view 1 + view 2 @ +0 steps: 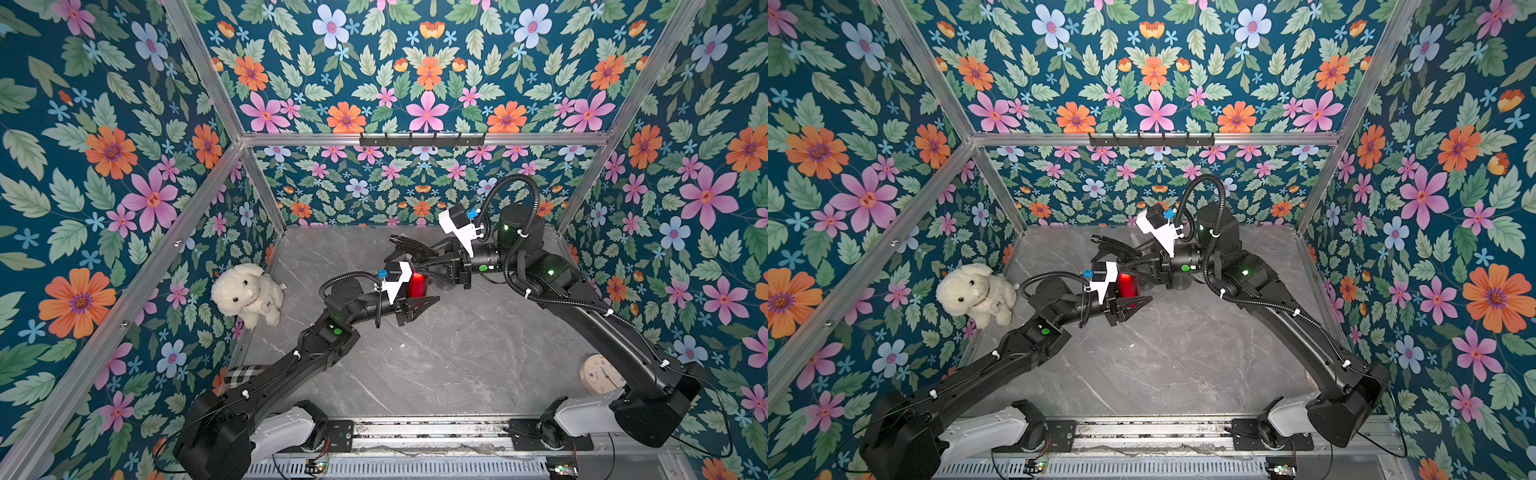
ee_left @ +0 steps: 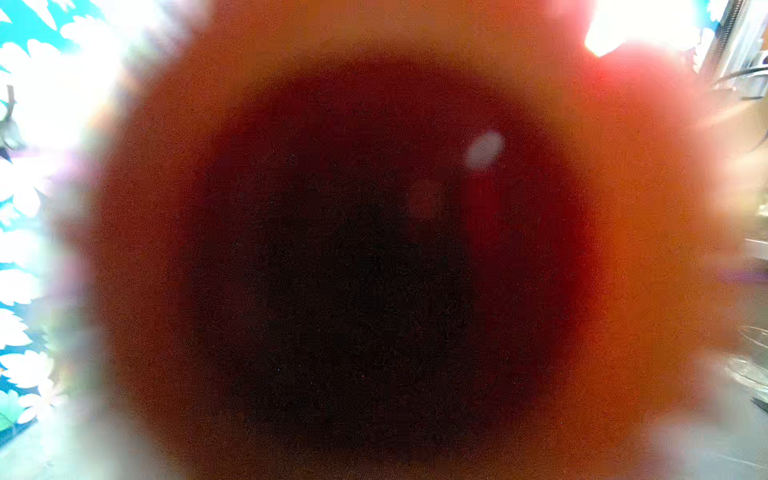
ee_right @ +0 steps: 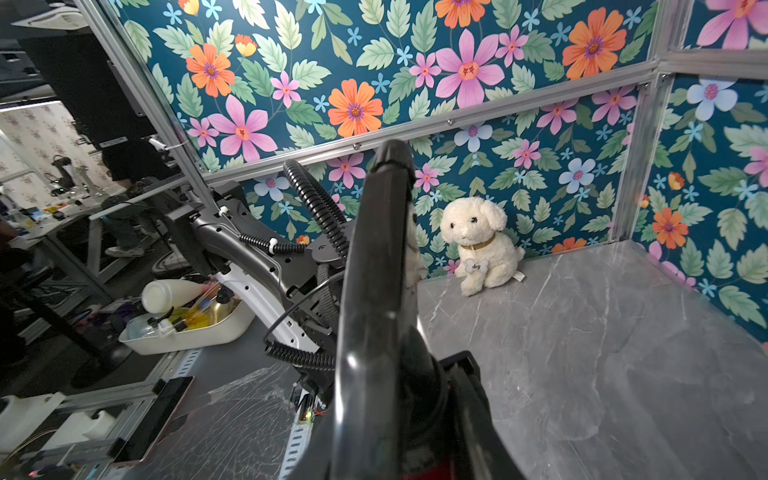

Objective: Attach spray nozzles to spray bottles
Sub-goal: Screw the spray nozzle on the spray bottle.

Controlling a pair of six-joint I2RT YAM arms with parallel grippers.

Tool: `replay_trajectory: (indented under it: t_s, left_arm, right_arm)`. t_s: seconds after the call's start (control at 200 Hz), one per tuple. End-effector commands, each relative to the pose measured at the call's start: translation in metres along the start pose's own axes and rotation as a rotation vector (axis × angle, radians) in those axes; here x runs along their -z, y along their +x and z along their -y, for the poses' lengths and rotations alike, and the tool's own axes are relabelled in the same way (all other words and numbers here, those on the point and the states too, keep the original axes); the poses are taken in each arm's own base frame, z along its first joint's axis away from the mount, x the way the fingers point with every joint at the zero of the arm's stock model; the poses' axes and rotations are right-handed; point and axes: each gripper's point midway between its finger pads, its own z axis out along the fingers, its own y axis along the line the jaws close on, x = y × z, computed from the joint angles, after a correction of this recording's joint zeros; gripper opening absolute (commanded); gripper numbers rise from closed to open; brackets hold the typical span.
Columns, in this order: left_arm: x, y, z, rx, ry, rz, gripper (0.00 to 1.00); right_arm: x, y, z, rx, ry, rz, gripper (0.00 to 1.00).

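Jaws of the left gripper [image 1: 420, 291] are seen clamped on the red bottle [image 1: 417, 282], which is kept upright about mid-worktop [image 1: 457, 353], nearer the far edge. The black nozzle [image 3: 374, 270] is flanked by the right gripper [image 1: 424, 264] just above the bottle mouth; it is pinched in the jaws. The nozzle head is pointed toward the far-left corner, and its stem is judged in line with the bottle's axis. Counted: one bottle, one nozzle; others are not made out.
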Motion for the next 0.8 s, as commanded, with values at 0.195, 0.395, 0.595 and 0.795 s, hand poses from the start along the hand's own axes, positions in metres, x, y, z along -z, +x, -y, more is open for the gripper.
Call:
replay_trajectory:
  t_s: [0.195,0.395,0.595,0.795]
  left_arm:
    - [0.012,-0.007,-0.056,-0.050,-0.359,0.029,0.00]
    - [0.012,-0.004,-0.067,-0.070,-0.442,0.016,0.00]
    - [0.013,-0.004,-0.065,-0.068,-0.439,0.015,0.00]
    - [0.015,-0.007,-0.060,-0.073,-0.419,0.025,0.00]
  right_arm:
    - [-0.030,0.033,0.008,-0.110,0.335,-0.067,0.27]
    - [-0.047,0.047,0.025,-0.203,0.622,-0.090,0.27]
    - [-0.057,0.029,0.011,-0.113,0.590,-0.028,0.40]
    - [-0.028,-0.005,-0.031,0.027,0.448,0.044,0.57]
